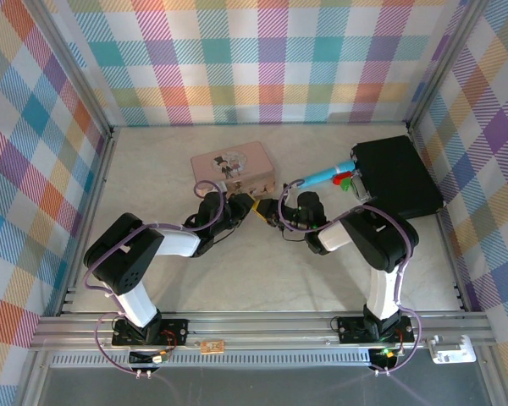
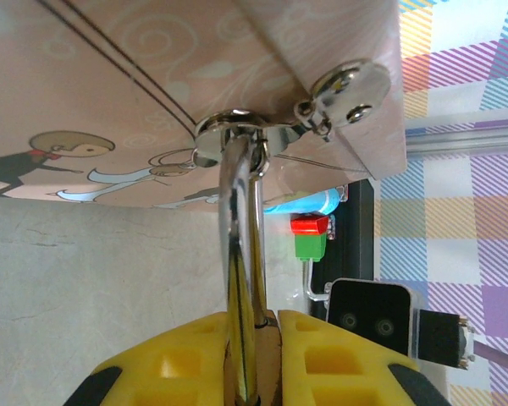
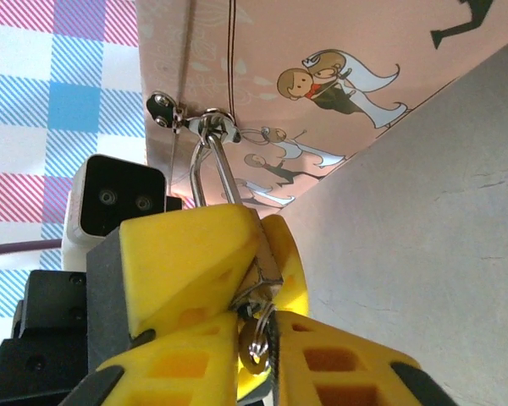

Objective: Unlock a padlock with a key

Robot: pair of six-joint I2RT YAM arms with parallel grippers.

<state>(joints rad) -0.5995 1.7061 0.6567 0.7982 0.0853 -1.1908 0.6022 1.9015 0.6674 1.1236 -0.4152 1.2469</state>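
Snugly within left gripper [image 2: 252, 342], padlock [image 2: 239, 254]; right gripper [image 3: 258, 359] closing on key [image 3: 255, 337] at its base.

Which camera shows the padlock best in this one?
Right wrist: the padlock shows its shackle hooked through the pink tin's hasp, with its body pinched in the left claw. Left wrist sees the shackle edge-on, the body sunk between yellow fingers. Top external gives a tiny speck.

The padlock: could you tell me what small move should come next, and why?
Probably the right gripper should twist the key: it seems seated in the padlock, which the left gripper clamps, its shackle hooked through the hasp.
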